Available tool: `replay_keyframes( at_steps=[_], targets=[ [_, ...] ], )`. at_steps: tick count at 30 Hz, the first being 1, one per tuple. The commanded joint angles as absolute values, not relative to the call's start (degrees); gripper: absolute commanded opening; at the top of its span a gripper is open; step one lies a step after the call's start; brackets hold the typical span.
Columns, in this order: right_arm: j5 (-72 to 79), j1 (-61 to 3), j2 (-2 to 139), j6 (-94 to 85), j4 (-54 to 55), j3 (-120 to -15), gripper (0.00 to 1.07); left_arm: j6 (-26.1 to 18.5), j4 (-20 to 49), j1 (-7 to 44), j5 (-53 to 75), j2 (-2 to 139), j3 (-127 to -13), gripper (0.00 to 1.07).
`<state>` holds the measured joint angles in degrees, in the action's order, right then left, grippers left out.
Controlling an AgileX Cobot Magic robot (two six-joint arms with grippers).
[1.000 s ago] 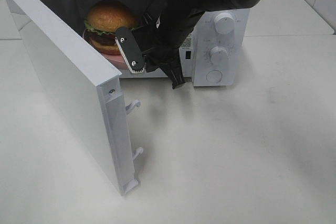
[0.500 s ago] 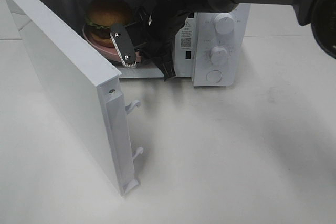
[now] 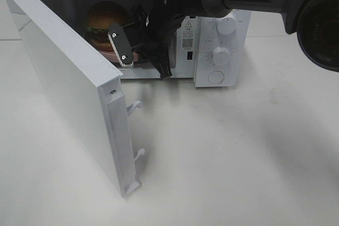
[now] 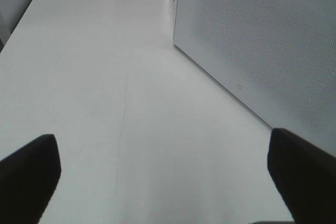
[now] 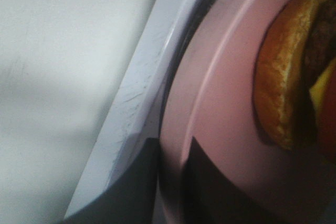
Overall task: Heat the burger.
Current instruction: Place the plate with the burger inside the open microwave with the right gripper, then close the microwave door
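Observation:
The burger point(image 3: 100, 22), with a golden-brown bun and green lettuce, sits on a pink plate point(image 3: 108, 55) inside the open microwave point(image 3: 222, 51). My right gripper point(image 3: 140, 59) reaches into the cavity mouth at the plate's front rim. In the right wrist view its two dark fingers point(image 5: 149, 182) stand close on either side of the pink plate's point(image 5: 220, 108) rim, with the burger point(image 5: 286, 77) just beyond. My left gripper point(image 4: 168, 182) is open, its fingertips point(image 4: 26, 171) wide apart over bare table beside the microwave door point(image 4: 262, 40).
The white microwave door point(image 3: 69, 88) swings far out to the front left, its latch hooks point(image 3: 135, 105) pointing right. Two knobs point(image 3: 226, 24) and a button sit on the panel right of the cavity. White table spreads in front and to the right.
My right arm has pushed farther back and left into the microwave. The plate and burger now sit deeper in the shadowed cavity. The left gripper has not moved.

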<state>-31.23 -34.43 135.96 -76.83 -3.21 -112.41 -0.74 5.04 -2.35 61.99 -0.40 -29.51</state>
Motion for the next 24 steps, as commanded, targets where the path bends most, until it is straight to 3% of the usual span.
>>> replay_keyframes(
  at_steps=[1, 2, 9, 15, 24],
  targets=[
    [-30.0, -34.5, 135.7, -75.3, -3.1, -113.1, 0.28, -0.7, 5.4, -2.5, 61.3, -1.1, -29.5, 1.0],
    [-31.0, -34.5, 135.7, -75.1, -3.0, -113.1, 0.36, -0.7, 5.4, -2.5, 61.3, -1.1, -29.5, 1.0],
    [-33.3, -34.5, 134.7, -74.9, -0.4, -112.8, 0.54, -0.7, 5.4, -2.5, 61.3, -1.1, -29.5, 1.0],
    [-34.4, -34.5, 132.6, -74.7, 3.4, -110.9, 0.65, -0.7, 5.4, -2.5, 61.3, -1.1, -29.5, 1.0],
    [-30.7, -34.5, 129.8, -73.7, 4.5, -104.9, 0.74, -0.7, 5.4, -2.5, 61.3, -1.1, -29.5, 1.0]
  ],
)
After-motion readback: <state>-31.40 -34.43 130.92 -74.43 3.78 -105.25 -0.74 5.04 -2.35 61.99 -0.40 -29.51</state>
